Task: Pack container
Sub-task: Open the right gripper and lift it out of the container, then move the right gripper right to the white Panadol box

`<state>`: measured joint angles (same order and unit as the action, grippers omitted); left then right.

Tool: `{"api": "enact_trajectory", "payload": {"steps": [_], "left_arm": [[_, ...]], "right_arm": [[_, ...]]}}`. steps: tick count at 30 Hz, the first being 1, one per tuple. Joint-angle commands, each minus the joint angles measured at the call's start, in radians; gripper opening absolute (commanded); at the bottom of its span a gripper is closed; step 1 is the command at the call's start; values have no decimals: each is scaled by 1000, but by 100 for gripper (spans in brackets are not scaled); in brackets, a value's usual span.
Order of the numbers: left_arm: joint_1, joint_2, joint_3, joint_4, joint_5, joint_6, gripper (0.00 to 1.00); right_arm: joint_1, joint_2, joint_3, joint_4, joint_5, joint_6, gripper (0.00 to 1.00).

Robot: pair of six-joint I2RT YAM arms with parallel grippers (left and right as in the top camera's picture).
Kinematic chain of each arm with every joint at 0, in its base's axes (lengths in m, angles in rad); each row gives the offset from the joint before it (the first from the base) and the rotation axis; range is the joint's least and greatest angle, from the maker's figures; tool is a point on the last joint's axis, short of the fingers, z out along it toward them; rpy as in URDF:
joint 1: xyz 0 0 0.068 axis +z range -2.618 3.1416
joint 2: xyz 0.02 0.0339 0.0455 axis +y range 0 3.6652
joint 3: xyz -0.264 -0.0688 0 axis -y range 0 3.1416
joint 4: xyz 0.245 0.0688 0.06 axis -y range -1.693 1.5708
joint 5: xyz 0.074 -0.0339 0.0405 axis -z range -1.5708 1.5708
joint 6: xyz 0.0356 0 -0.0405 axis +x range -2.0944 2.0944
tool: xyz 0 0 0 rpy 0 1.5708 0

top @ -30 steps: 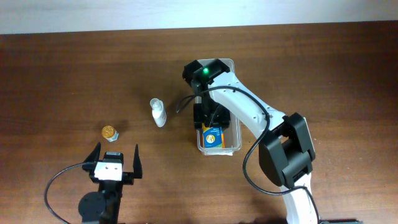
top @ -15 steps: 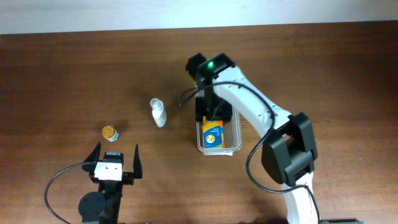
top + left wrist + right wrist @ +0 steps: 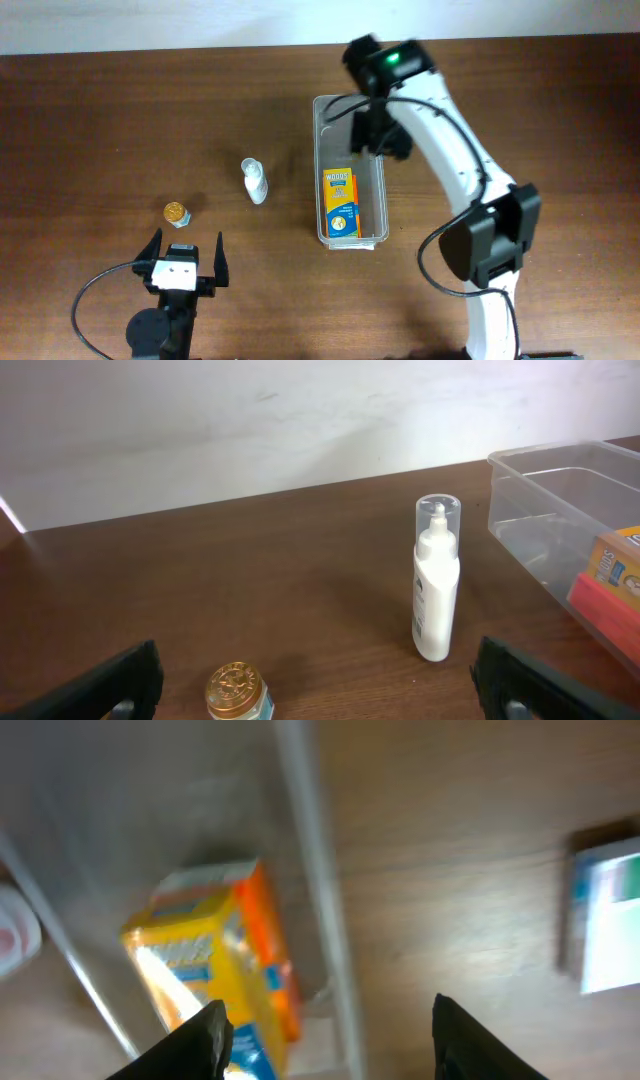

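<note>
gold-lidded jar [image 3: 177, 212] and white bottle [image 3: 255, 181] wait on the counter [image 3: 100, 120] near the left claw [image 3: 186, 252], spread and empty. beyond, the clear container [image 3: 318, 160] holds an orange carton [image 3: 341, 202]; the right claw [image 3: 328, 1012], apart and empty, hangs over its rim. best to rise clear before fetching more. the left wrist view shows the bottle upright.

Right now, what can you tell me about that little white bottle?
The bottle is slim, white and plastic-looking, with a clear domed cap over a pump nozzle. It stands upright on the brown wooden table, left of the clear container and apart from it. Only the table touches it.
</note>
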<state>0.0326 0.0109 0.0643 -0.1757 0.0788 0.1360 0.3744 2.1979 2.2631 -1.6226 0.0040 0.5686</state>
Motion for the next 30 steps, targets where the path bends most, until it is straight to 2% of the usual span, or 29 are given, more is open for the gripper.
{"api": "enact_trajectory", "payload": {"steps": [1,7,11,17,24,30], "left_arm": [[5,-5,-10,0,4,16,99],[5,-5,-10,0,4,16,99],[5,-5,-10,0,4,16,99],[5,-5,-10,0,4,16,99],[5,-5,-10,0,4,16,99],[5,-5,-10,0,4,16,99]], "right_arm": [[-80,-39,127,-77,89,-92,57],[-181,-85,140,-77,26,-240,57],[-245,-140,128,-77,-19,-420,64],[-361,-246,65,-77,38,-491,70],[-523,-314,-169,-77,86,-491,70],[-524,-310,-392,-64,86,-620,76]]}}
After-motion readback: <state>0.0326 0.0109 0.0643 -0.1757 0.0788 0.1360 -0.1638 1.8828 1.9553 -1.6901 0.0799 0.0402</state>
